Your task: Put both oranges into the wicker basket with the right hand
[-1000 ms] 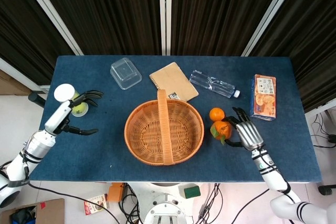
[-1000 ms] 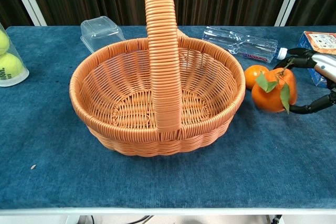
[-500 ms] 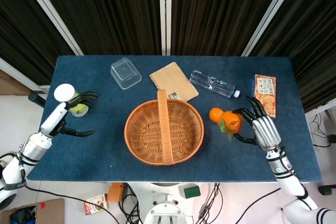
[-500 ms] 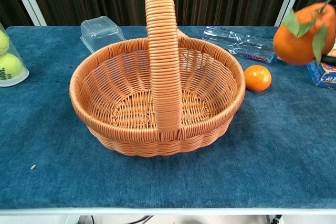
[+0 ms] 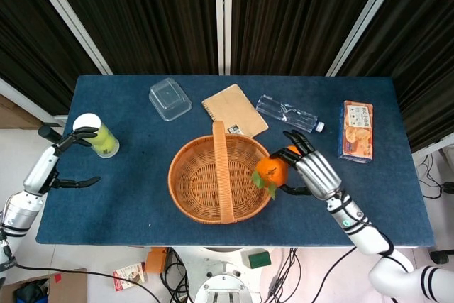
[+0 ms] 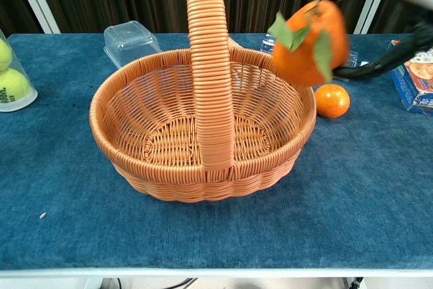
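I'm holding the leafy orange [image 5: 270, 170] in my right hand [image 5: 312, 173], fingers clamped on it, over the wicker basket [image 5: 221, 178] right rim | second orange [image 6: 332, 100] is sitting on the tabletop [image 6: 352, 187] just beside the basket | left hand [image 5: 62, 157] is hanging fingers apart near the tennis-ball tube [image 5: 97, 136].

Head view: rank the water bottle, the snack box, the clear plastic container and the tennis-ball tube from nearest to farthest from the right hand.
From the right hand:
1. Water bottle, just behind it.
2. Snack box, toward the table's right edge.
3. Clear plastic container, back left, beyond the basket.
4. Tennis-ball tube, far left edge.
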{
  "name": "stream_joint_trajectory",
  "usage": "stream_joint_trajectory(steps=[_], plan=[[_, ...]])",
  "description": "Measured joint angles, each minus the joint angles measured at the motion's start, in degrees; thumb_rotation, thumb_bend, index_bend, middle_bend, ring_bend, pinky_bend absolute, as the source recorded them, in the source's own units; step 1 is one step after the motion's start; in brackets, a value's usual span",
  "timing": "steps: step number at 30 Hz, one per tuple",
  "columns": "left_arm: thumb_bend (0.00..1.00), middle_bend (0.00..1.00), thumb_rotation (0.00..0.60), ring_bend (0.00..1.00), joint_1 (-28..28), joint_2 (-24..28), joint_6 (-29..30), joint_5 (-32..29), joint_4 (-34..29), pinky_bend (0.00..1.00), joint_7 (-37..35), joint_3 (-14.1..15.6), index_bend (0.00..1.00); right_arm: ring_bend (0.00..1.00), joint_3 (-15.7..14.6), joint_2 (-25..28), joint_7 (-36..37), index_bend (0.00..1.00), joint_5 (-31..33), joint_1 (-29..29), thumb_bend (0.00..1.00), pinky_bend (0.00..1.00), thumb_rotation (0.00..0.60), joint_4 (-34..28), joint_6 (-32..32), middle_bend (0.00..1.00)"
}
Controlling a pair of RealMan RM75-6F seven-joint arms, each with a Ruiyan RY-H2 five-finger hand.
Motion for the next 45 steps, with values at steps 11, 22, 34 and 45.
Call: stream_joint_trajectory(steps=[11,22,34,45], plan=[[0.09,0.19,0.6,0.19,3.8,0.1,2.7,-2.1,3.8,0.35,-1.2,-0.8,0.24,0.0,3.3,-10.9,-5.8,0.49,9.3,9.4,0.29,0.0,0.6,0.6,-12.3,0.34],[0.09,0.19,0.6,0.19,5.4,-0.8,3.5,-2.3,6.3,0.35,-2.3,-1.4,0.24,0.0,4.9,-18.8,-12.2,0.48,16.3,14.3,0.29,0.0,0.6,5.4,-17.5,0.33],[0.09,0.19,0.6,0.19,6.0,-1.5,3.5,-2.5,8.2,0.34,-4.4,-2.3,0.24,0.0,4.9,-26.1,-15.3,0.38,19.5,16.9,0.28,0.0,0.6,12.4,-18.2,0.28],[0.09,0.19,0.6,0.19,6.0,-1.8,2.8,-1.8,8.7,0.34,-4.2,-2.5,0.24,0.0,4.6,-26.8,-18.0,0.02,22.2,18.1,0.24,0.0,0.6,12.7,-19.5,0.1]])
